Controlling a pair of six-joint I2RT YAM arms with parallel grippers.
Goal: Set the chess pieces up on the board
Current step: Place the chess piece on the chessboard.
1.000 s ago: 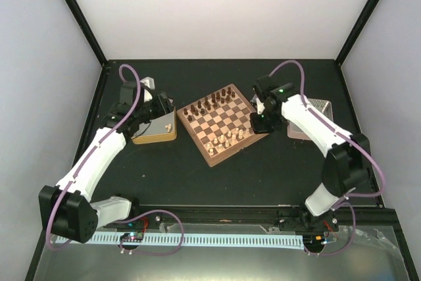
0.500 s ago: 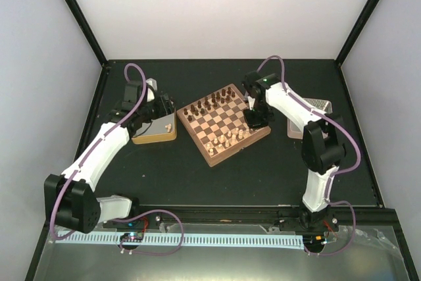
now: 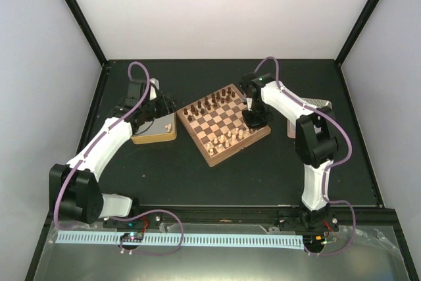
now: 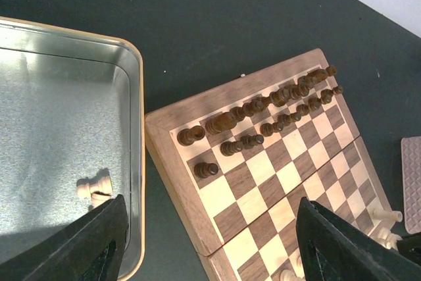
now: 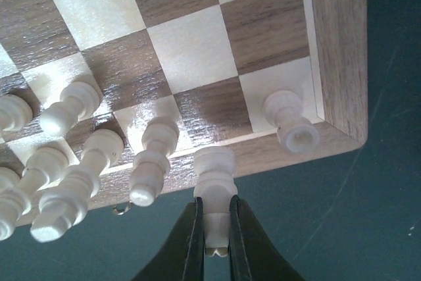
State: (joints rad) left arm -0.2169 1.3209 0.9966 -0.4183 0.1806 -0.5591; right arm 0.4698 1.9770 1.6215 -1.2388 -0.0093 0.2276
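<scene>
The right arm has swung in! A second ago it hung out at the right edge of the board (image 3: 197, 137), near the grey tray (image 3: 320, 104). Now its elbow has folded and the right gripper (image 5: 216, 225) sits over the board's right corner. It is clamped on a cream piece (image 5: 215, 169), pinched at its upper end with the wide base pointing down at the near rim.

I can't tell whether that base has touched wood yet. It hangs just short of the vacant dark square beside the corner piece (image 5: 291, 123), and that looks to me like the gap it is meant to fill. So I'd call this one carry nearly over and a placing about to start.

On the other side, the left gripper (image 3: 162, 106) hovers over the tan tray (image 4: 135, 162) with its fingers wide apart and nothing between them. Compared with a second ago, that arm's upper link has crept a little toward the back, while the gripper is over much the same spot. Two cream pieces (image 4: 94, 187) lie in the tray right below it, so I'd guess those are next.

The dark pieces (image 4: 263, 106) line the board's upper-left edge in two rows. The cream ranks (image 3: 230, 139) along the lower-right edge look nearly full.
</scene>
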